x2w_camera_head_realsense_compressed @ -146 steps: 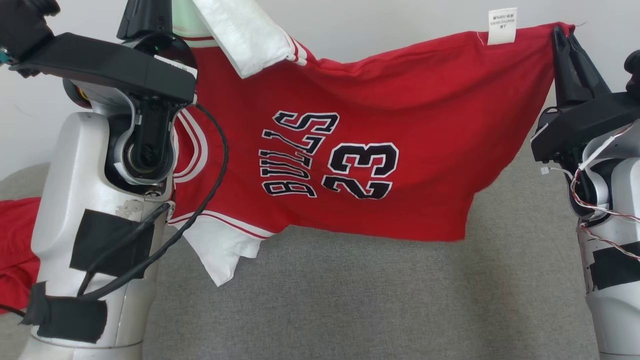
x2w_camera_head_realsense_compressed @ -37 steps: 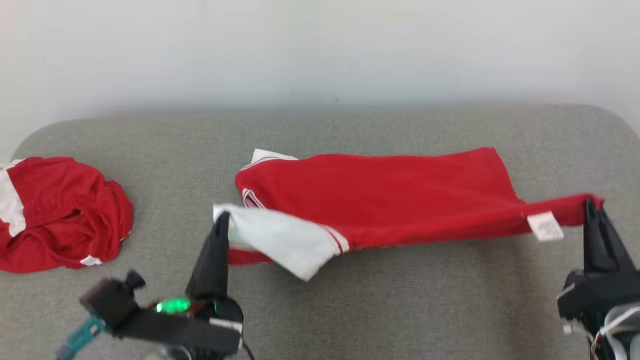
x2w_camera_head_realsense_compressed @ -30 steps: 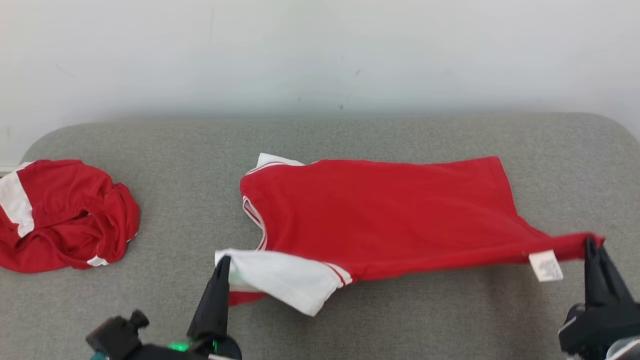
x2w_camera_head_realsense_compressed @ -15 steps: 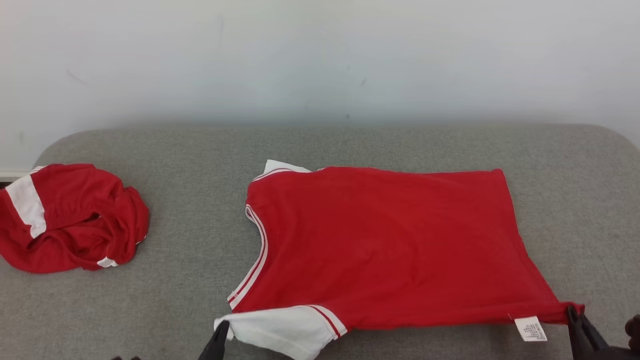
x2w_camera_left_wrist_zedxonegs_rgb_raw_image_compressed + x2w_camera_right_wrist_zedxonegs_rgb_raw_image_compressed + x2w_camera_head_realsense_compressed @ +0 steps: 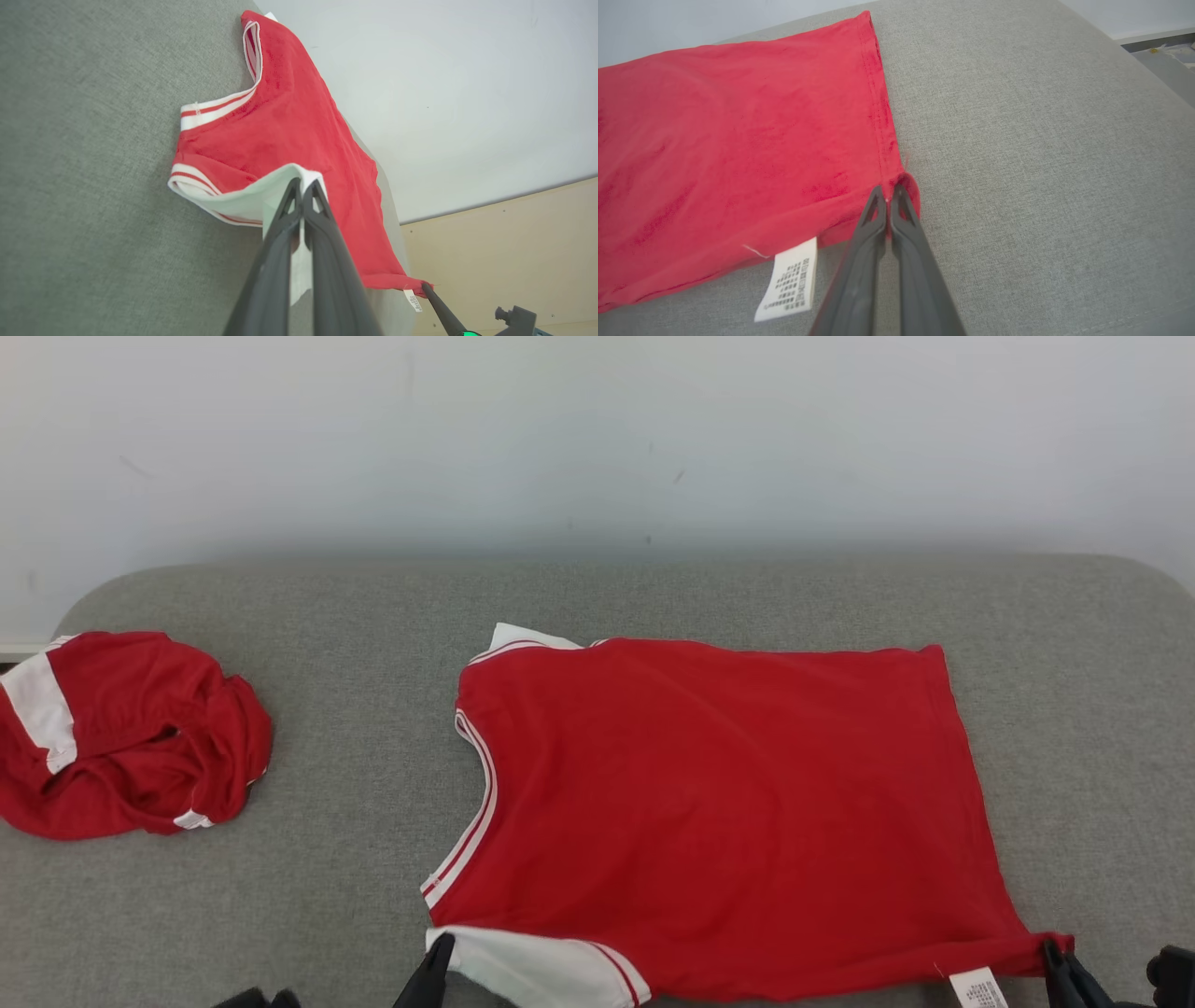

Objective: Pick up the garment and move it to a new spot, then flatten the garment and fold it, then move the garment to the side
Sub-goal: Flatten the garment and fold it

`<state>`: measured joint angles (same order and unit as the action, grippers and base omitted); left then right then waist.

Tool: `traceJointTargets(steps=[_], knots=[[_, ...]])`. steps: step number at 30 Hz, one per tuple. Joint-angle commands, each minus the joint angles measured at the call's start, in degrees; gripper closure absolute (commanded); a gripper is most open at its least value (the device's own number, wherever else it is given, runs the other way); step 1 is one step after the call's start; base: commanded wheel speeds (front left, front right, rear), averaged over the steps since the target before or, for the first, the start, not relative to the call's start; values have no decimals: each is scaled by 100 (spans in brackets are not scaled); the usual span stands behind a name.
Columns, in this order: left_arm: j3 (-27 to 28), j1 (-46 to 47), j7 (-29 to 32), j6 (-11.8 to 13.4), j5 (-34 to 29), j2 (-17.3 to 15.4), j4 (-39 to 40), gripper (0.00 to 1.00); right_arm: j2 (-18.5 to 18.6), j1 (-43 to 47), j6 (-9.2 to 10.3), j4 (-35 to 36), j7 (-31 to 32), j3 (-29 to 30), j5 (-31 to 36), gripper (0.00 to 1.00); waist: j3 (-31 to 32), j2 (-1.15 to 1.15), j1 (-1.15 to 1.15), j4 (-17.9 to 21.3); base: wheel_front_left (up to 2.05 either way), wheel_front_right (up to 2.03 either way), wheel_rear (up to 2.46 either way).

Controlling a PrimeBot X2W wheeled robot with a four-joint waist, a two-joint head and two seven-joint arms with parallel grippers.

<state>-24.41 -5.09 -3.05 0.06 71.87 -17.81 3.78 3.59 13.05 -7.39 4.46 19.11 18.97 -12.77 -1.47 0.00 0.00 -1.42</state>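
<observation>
The garment (image 5: 719, 812) is a red jersey with white striped trim, spread nearly flat and plain side up on the grey cushion (image 5: 355, 616). My left gripper (image 5: 442, 943) is shut on its white sleeve (image 5: 532, 971) at the near left corner; the left wrist view shows the sleeve (image 5: 243, 198) pinched at the gripper's (image 5: 302, 183) tips. My right gripper (image 5: 1050, 947) is shut on the red hem corner at the near right, seen close in the right wrist view (image 5: 887, 190), with a white care label (image 5: 788, 280) hanging beside it.
A second red and white garment (image 5: 121, 733) lies crumpled at the cushion's far left. A pale wall (image 5: 597, 439) stands behind the cushion. Bare grey cushion lies on every side of the jersey.
The jersey, held up in the air at first, has been lowered and drawn toward me until it lies spread on the cushion. Both grippers have stayed shut on its corners.
</observation>
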Motion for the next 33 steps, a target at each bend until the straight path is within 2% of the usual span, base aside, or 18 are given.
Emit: traceJointTargets(steps=[1, 15, 22, 33], knots=[[-12, 174, -62, -14, -94, 75, -72, 100, -26, -123, -21, -22, -70, -22, -4, 100, -28, 0, 0, 16, 0, 0, 0], [-31, 2057, -585, -230, -714, 736, -1503, 100, 207, -1325, -21, -639, -467, -270, -31, 100, -520, 0, 0, 160, 0, 0, 0], [-94, 2747, -757, -329, -1027, 809, -2175, 100, 154, -1847, -21, -1033, -868, -76, 239, 100, -754, 0, 0, 222, 0, 0, 0], [-86, 3268, -914, -408, -1169, 916, -2736, 100, 186, -2292, -21, -1424, -1200, -248, 461, 100, -1002, 0, 0, 255, 0, 0, 0]])
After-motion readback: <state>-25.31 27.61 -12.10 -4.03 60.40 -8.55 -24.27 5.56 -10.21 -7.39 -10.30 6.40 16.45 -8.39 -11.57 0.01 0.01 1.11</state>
